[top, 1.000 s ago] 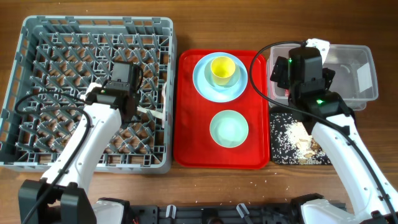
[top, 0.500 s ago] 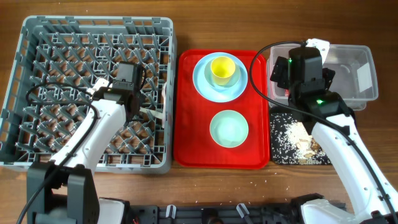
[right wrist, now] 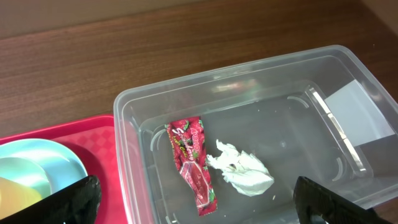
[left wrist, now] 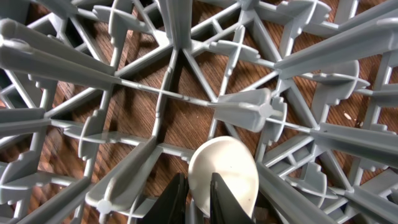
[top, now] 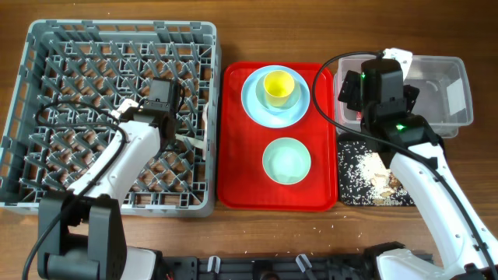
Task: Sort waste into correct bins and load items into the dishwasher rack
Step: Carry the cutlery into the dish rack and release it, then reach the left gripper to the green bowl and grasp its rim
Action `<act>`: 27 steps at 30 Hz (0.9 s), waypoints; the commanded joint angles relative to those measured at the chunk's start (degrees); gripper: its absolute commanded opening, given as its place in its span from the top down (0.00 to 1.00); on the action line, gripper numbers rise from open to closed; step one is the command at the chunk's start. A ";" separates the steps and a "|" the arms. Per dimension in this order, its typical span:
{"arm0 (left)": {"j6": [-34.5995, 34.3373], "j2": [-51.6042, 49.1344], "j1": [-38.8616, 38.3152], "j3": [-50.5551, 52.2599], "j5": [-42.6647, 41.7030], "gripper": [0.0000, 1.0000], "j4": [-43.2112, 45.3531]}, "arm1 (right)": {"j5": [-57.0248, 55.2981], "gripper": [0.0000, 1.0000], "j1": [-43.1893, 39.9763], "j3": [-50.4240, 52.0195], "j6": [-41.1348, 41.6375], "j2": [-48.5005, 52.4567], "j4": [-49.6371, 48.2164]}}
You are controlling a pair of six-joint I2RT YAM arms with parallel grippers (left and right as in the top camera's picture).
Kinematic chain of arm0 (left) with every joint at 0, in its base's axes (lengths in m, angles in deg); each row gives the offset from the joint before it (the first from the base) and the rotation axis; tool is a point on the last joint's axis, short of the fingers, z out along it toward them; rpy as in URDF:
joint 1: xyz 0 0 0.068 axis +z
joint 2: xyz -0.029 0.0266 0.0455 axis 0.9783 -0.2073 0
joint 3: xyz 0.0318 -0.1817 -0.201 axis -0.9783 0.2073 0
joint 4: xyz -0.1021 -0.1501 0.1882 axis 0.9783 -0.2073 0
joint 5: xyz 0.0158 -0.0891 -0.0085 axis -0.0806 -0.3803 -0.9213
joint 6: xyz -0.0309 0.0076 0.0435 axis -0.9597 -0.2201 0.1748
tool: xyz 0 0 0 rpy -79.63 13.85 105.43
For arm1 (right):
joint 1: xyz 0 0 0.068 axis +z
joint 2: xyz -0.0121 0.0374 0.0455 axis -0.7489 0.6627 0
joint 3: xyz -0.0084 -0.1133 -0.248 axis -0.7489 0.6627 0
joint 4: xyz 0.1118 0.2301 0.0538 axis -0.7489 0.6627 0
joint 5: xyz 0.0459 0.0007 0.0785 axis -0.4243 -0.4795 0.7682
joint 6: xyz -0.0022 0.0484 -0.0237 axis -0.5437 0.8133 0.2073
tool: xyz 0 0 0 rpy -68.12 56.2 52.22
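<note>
clamped left gripper [left wrist: 198, 182] on spoon [left wrist: 225, 171], low by the rack's [top: 117, 29] right edge. looked light, stiff, slippery; best pinched on its flat handle. held right gripper [right wrist: 199, 205] wide apart over tub [right wrist: 249, 62].

1 ea.: plate [top: 254, 107], cup [top: 278, 86]; 2 bowls
</note>
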 commanded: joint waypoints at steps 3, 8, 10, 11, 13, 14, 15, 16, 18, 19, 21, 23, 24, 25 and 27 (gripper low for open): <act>0.02 3.02 0.33 0.39 2.25 0.94 0.31 | -0.57 0.00 -0.24 -0.76 -0.07 -0.20 -0.09; 0.02 10.16 0.33 0.39 2.23 0.96 0.07 | -0.57 0.00 -0.24 -0.76 -0.07 -0.20 -0.07; 0.02 10.51 0.31 0.39 1.77 0.96 -0.11 | -0.57 0.00 -0.24 -0.76 -0.07 -0.20 -0.09; 0.00 10.51 0.31 0.39 0.81 0.96 -0.11 | -0.57 0.00 -0.24 -0.76 -0.07 -0.20 -0.09; 0.02 10.51 0.31 0.39 0.72 0.91 -0.13 | -0.57 0.00 -0.24 -0.76 -0.11 -0.20 -0.09; 0.22 10.51 0.31 0.39 0.76 0.89 -0.13 | -0.57 0.00 -0.24 -0.76 -0.07 -0.20 -0.09; 0.22 10.51 0.31 0.39 0.76 0.84 -0.13 | -0.57 0.00 -0.24 -0.76 -0.09 -0.20 -0.09; 0.22 10.51 0.31 0.39 0.76 0.75 -0.13 | -0.57 0.00 -0.24 -0.76 -0.07 -0.20 -0.09; 0.22 10.51 0.31 0.39 0.74 0.33 -0.11 | -0.57 0.00 -0.24 -0.76 -0.04 -0.20 -0.09; 0.22 10.51 0.31 0.39 0.72 0.53 -0.13 | -0.57 0.00 -0.24 -0.76 -0.09 -0.20 -0.09; 0.20 10.49 0.31 0.39 0.72 0.52 -0.39 | -0.57 0.00 -0.24 -0.76 -0.07 -0.20 -0.09; 0.22 10.38 0.31 0.39 0.74 0.51 -0.37 | -0.57 0.00 -0.24 -0.76 -0.09 -0.20 -0.09; 0.20 10.34 0.31 0.39 0.72 0.52 -0.39 | -0.57 0.00 -0.24 -0.76 -0.07 -0.20 -0.09; 0.20 10.05 0.31 0.39 0.72 0.52 -0.74 | -0.57 0.00 -0.24 -0.76 -0.04 -0.20 -0.09; 0.20 8.09 0.31 0.39 0.63 0.54 -1.22 | -0.57 0.00 -0.24 -0.76 -0.07 -0.20 -0.07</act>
